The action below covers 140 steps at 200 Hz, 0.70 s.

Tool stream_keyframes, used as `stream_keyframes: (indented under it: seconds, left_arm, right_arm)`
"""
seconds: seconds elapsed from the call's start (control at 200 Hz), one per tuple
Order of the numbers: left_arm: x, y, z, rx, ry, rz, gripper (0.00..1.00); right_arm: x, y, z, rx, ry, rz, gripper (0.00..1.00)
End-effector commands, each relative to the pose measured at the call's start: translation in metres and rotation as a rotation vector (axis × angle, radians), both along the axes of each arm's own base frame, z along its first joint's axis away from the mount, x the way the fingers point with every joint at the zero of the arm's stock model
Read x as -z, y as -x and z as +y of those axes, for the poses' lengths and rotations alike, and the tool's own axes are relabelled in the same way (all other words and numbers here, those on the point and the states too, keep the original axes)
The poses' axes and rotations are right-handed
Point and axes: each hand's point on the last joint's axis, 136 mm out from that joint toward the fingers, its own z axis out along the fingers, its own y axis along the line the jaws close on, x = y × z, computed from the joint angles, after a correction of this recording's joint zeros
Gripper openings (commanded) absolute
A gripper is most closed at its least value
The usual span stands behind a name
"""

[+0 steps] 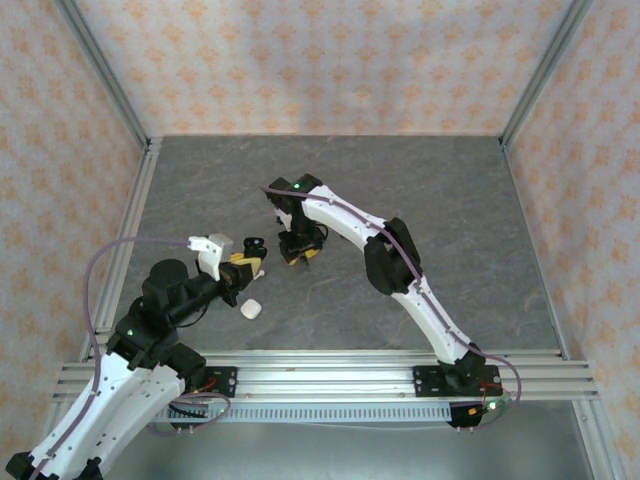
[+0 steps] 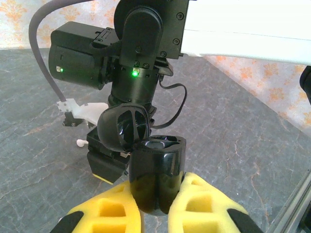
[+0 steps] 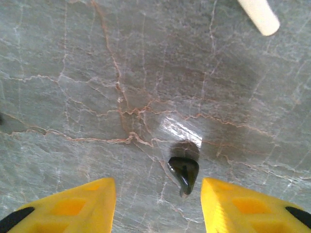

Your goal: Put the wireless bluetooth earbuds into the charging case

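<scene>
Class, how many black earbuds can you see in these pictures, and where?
1. A black earbud lies on the table between the right gripper's open fingers. Another may be hidden inside the black case held by the left gripper.

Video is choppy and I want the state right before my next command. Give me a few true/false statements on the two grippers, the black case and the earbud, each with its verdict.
1. The left gripper is shut on the black charging case. True.
2. The case's lid is closed. False: it is flipped open, with the case held upright.
3. The right gripper grips the black earbud. False: its fingers are open and the earbud lies on the table between them, touching neither.
4. A white case lies on the table near the left gripper. True.
</scene>
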Motion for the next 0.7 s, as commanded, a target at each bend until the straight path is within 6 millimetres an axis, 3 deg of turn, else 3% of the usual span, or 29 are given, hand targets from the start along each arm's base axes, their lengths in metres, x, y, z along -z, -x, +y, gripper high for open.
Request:
stream_keyframes:
  seconds: [0.0, 0.696]
  left_arm:
    - [-0.003, -0.002, 0.001, -0.008, -0.006, -0.012, 0.0]
    - [-0.004, -0.001, -0.007, 0.039, 0.008, -0.008, 0.0]
  right_arm:
    - [0.005, 0.003, -0.009, -0.022, 0.062, 0.0, 0.49]
    - [0.02, 0.001, -0.005, -0.012, 0.068, 0.005, 0.43]
